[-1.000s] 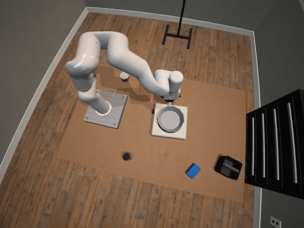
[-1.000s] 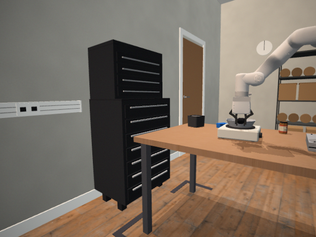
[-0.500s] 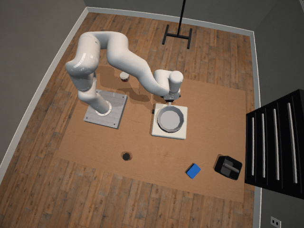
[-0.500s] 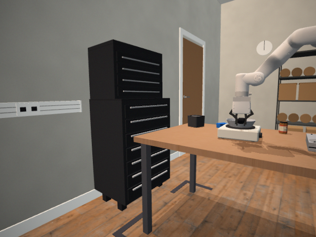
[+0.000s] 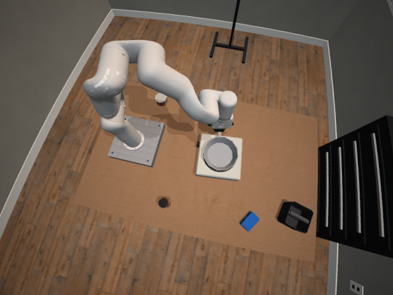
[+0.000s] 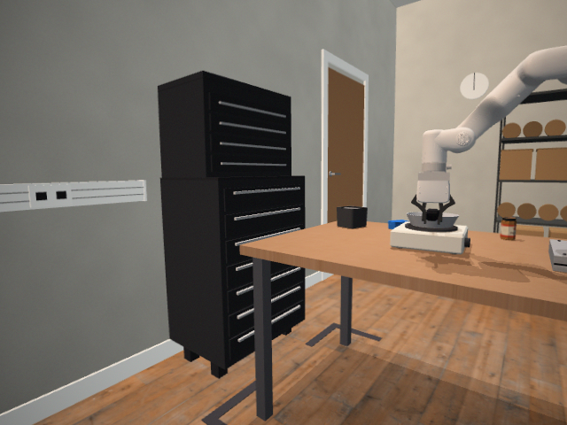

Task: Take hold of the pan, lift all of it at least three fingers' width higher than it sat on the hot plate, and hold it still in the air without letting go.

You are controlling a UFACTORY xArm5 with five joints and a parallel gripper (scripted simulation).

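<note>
A grey pan (image 5: 220,155) sits over the white hot plate near the middle of the table. Its short handle points toward the far side, under my gripper (image 5: 221,129). My gripper points straight down and is shut on the pan's handle. In the side view the pan (image 6: 431,220) sits low at the hot plate (image 6: 429,236), with my gripper (image 6: 432,213) clamped in front of it. I cannot tell whether the pan touches the plate.
A jar (image 5: 161,99) stands behind the arm. A jar with a dark lid (image 5: 163,201), a blue block (image 5: 249,220) and a black bin (image 5: 295,216) lie toward the near side. A black drawer cabinet (image 5: 355,184) stands at the right. My base plate (image 5: 137,144) is at the left.
</note>
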